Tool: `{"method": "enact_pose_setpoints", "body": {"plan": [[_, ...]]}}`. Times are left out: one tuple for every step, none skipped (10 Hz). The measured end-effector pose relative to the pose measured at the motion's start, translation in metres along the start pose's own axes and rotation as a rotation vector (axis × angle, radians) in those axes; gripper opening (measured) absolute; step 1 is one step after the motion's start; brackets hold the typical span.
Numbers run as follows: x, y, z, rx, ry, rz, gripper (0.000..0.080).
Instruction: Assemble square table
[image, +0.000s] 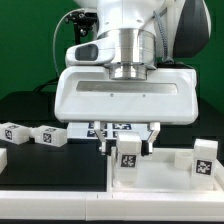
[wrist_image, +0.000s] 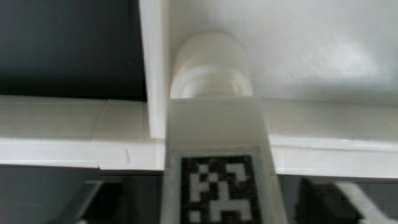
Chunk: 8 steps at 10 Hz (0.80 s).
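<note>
The white square table top (image: 165, 172) lies at the exterior view's lower right. One tagged white leg (image: 203, 156) stands on it at the right. A second tagged leg (image: 129, 152) stands at its near left corner, between my gripper's (image: 128, 150) fingers (image: 104, 148). The jaws are spread, with a gap on each side of the leg. In the wrist view this leg (wrist_image: 217, 170) runs down to a rounded corner socket (wrist_image: 210, 70) in the top (wrist_image: 329, 60), with my gripper (wrist_image: 217, 212) straddling it.
Two loose tagged legs (image: 15, 132) (image: 48, 135) lie on the black table at the exterior view's left. The marker board (image: 108, 127) lies behind the gripper. A white strip runs along the front edge (image: 50, 200).
</note>
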<state>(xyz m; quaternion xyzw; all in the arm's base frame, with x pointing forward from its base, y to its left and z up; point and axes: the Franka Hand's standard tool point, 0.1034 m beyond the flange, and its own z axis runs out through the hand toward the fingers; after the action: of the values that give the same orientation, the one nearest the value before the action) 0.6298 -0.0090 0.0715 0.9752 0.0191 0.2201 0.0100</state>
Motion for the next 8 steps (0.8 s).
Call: {"method": "enact_pose_setpoints", "body": {"plan": [[0.0, 0.0, 0.0, 0.0, 0.0, 0.0, 0.0541], [0.0, 0.0, 0.0, 0.0, 0.0, 0.0, 0.0627], [0.0, 0.0, 0.0, 0.0, -0.001, 0.0, 0.0643], [-0.002, -0.002, 0.001, 0.012, -0.033, 0.001, 0.0643], [0.004, 0.0, -0.002, 0.028, -0.073, 0.009, 0.0649], [0.008, -0.001, -0.003, 0.051, -0.132, 0.029, 0.0649], [0.01, -0.007, -0.001, 0.079, -0.211, 0.035, 0.0649], [0.012, -0.01, 0.0, 0.098, -0.285, 0.032, 0.0649]]}}
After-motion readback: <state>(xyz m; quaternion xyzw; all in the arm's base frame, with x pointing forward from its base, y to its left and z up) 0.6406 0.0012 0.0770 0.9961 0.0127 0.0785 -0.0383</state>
